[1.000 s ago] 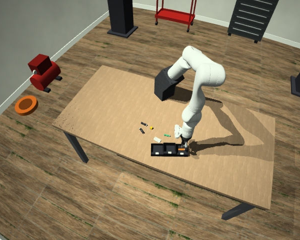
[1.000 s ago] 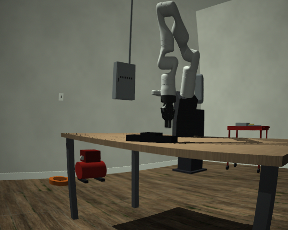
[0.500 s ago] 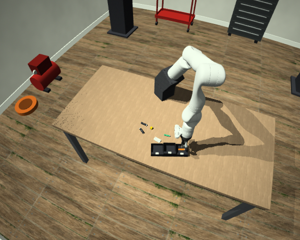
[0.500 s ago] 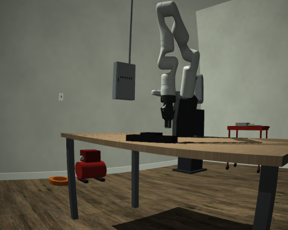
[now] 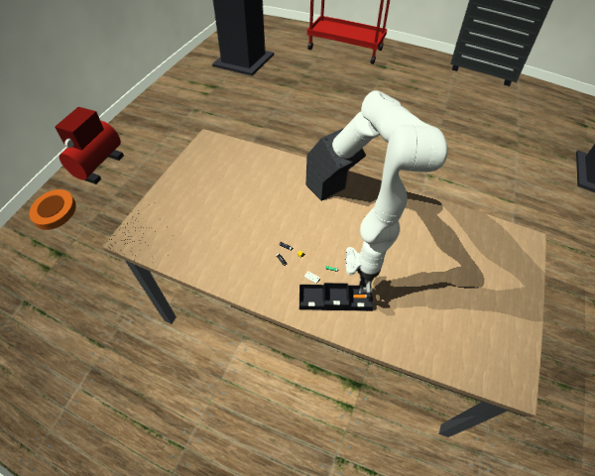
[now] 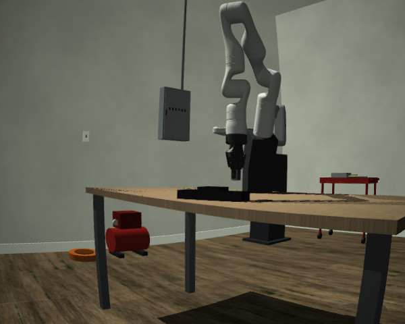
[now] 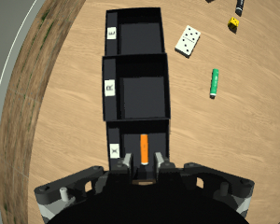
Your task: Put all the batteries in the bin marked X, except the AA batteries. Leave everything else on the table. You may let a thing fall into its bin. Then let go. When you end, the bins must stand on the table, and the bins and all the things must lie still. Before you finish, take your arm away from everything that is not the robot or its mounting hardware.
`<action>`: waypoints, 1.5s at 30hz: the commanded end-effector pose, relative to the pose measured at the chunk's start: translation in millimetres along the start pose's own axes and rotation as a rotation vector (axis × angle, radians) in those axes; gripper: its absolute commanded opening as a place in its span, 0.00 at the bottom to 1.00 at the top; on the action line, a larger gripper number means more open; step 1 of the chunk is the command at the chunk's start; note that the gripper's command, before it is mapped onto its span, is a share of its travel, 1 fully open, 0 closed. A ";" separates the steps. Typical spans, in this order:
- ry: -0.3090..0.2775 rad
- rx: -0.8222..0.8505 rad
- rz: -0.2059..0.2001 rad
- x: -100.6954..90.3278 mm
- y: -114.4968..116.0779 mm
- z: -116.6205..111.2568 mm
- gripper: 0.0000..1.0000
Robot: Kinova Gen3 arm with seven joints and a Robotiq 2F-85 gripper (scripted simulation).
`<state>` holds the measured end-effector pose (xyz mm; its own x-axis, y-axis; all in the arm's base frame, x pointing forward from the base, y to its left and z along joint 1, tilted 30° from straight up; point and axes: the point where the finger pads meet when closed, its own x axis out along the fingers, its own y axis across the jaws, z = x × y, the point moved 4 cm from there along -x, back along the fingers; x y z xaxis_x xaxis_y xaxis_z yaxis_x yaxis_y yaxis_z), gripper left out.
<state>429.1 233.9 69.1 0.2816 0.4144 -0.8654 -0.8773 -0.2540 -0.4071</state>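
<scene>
A black row of three bins (image 5: 336, 297) stands near the table's front edge and also shows in the wrist view (image 7: 135, 81). An orange battery (image 7: 143, 149) lies in the end bin nearest my gripper (image 5: 359, 296). The bin labels are too small to read. My gripper (image 7: 143, 161) (image 6: 235, 177) hangs a little above that end bin. Its fingers stand slightly apart with nothing between them. A green battery (image 7: 214, 82) and two black batteries (image 7: 240, 4) lie on the table beyond the bins.
A white flat piece (image 7: 189, 41) and a small yellow piece (image 7: 233, 22) lie on the table near the batteries. The arm's black base block (image 5: 328, 169) stands at the back of the table. The table's front edge runs close to the bins.
</scene>
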 end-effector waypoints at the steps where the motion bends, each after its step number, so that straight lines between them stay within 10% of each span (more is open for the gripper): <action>1: 0.002 -0.006 0.007 -1.2 2.7 -2.1 0.24; 9: -0.001 0.247 0.000 -1.2 34.2 -26.9 0.24; 24: 0.000 0.223 0.001 -3.5 121.8 -98.2 0.24; 45: 0.003 0.238 0.003 -3.0 118.1 -96.0 0.24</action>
<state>360.6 116.9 -5.7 0.2807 0.4132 -0.8663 -0.9434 -0.0474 -0.3282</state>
